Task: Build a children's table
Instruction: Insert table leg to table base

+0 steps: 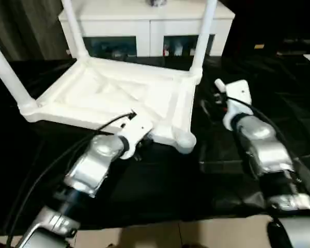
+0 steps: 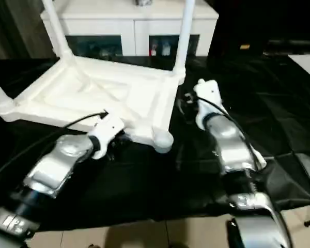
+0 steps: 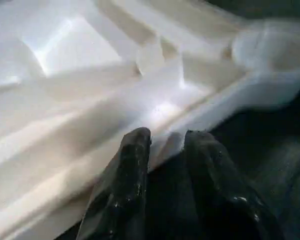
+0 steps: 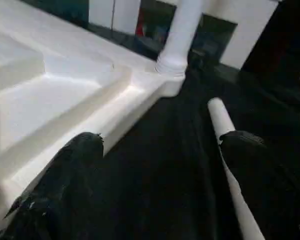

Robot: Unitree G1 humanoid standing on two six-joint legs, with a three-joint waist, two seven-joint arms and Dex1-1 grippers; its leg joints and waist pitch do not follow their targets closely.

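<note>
We looked down over our two silver forearms at a children's table [image 1: 119, 95] lying upside down on a black cloth [image 1: 160, 186], its ribbed underside facing up. Three white legs rose from its corner sockets: one at the far left corner [image 1: 75, 28], one at the far right corner [image 1: 204, 31], and one leaning out from the near left corner [image 1: 8, 72]. The near right corner socket [image 1: 185, 140] stood empty, a rounded white cup at the edge of the top. Behind the table stood a low white cabinet [image 1: 144, 26] with dark glass openings. Our left gripper [image 3: 165, 150] sat at the near edge of the tabletop, a little way from the empty socket; its two black fingers [image 3: 132, 165] were set narrowly apart with the white rim of the top between their tips, though we could not tell whether they truly pinched it or only touched it. Our right gripper [image 4: 160, 150] hung beside the right edge of the table, over the black cloth, with its fingers [image 4: 75, 165] spread wide and nothing between them. A fourth white leg [image 4: 225, 145] lay loose on the cloth just beside the table's right edge, its rounded end pointing toward the far right corner, and it passed under one of the right gripper's fingers; we could not tell whether that finger touched it
</note>
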